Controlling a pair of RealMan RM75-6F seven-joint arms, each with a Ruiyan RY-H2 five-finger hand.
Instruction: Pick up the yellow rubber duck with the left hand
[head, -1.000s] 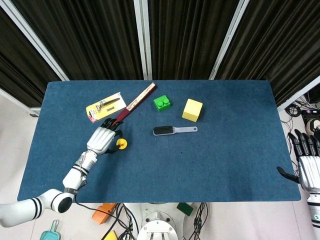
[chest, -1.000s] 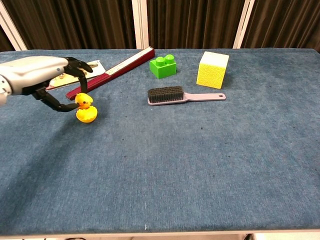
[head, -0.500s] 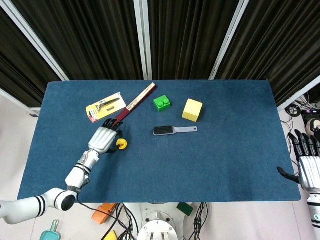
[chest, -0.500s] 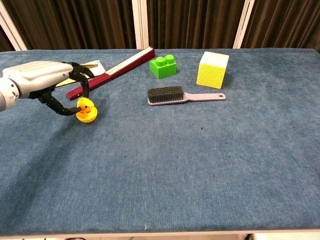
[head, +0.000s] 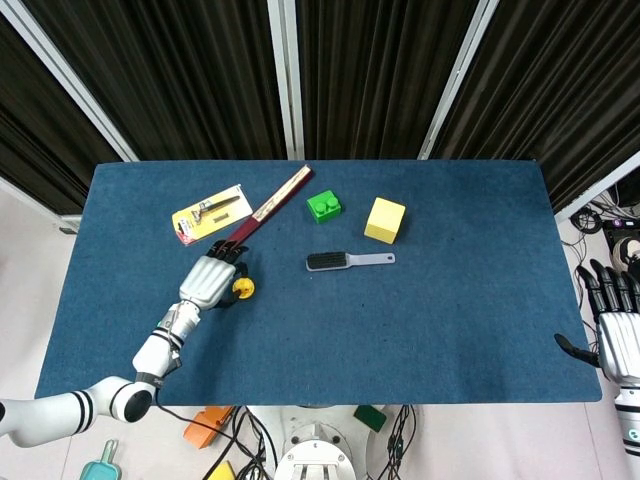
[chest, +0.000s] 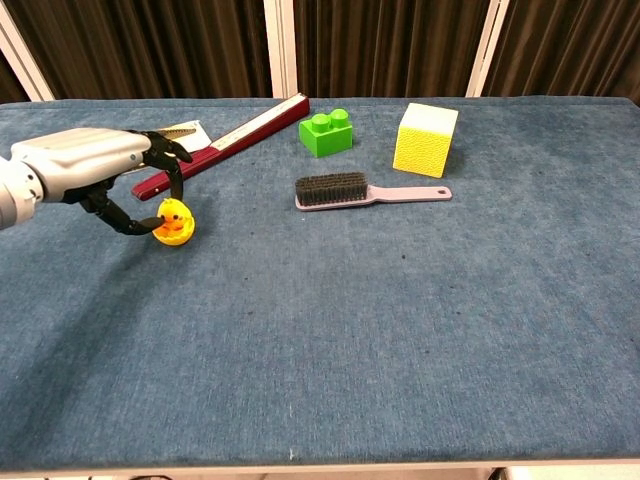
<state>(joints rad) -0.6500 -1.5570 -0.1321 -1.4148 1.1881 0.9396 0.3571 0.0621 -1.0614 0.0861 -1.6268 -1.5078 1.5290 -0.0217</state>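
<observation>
The yellow rubber duck (head: 243, 289) (chest: 173, 221) rests on the blue table, sitting upright. My left hand (head: 208, 281) (chest: 95, 160) reaches in from the left and curls around the duck. Its dark fingers come down on the duck's head and its thumb meets the duck's near left side, pinching it. My right hand (head: 615, 335) hangs off the table's right edge with fingers spread and nothing in it; the chest view does not show it.
Just behind the duck lies a dark red ruler (chest: 225, 143) and a yellow tool card (head: 211, 212). Further right are a green brick (chest: 326, 132), a yellow cube (chest: 425, 139) and a pink-handled brush (chest: 368, 190).
The left hand's fingers have closed in on the duck from above and from the left. The duck has settled upright. The right hand has not moved.
</observation>
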